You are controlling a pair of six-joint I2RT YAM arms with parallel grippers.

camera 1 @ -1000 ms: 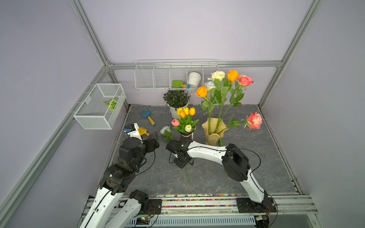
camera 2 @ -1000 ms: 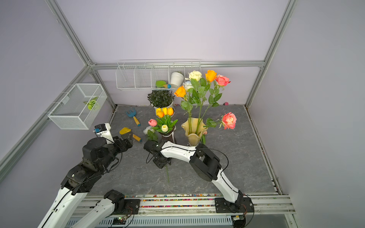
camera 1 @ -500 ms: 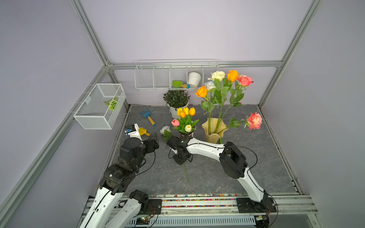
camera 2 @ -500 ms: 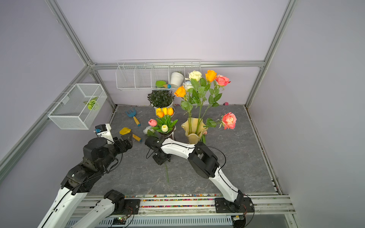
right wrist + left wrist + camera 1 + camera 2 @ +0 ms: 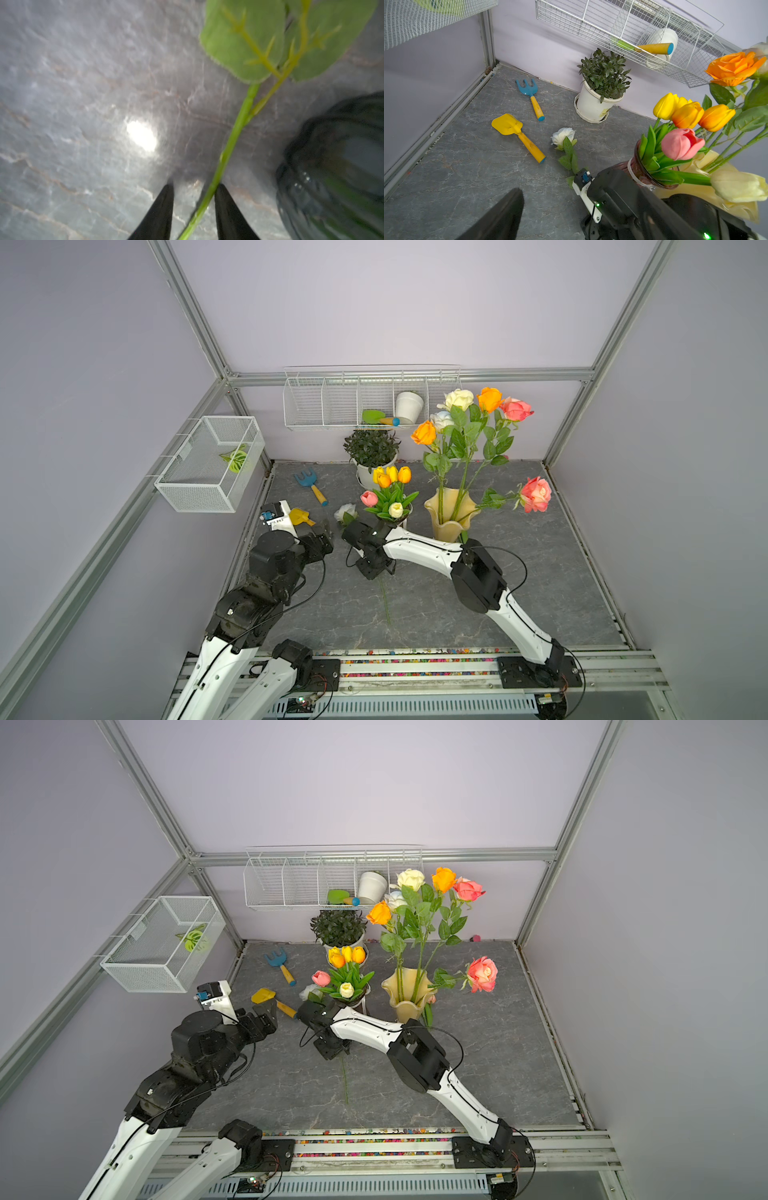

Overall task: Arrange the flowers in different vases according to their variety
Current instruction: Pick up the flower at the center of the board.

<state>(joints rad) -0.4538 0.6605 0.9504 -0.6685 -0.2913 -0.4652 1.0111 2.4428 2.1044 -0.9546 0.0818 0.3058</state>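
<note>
Grey marbled table (image 5: 519, 572), my right jaws narrow astride the white rose's (image 5: 563, 134) stem (image 5: 228, 149) beside the purple vase (image 5: 336, 170), not clamped, my left jaws wide and empty.

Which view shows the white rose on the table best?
The left wrist view: the rose shows bloom and leaves close up, lower stem behind the right arm. Both top views give a tiny bloom and the stem's end. The right wrist view shows only blurred stem and leaves.
</note>
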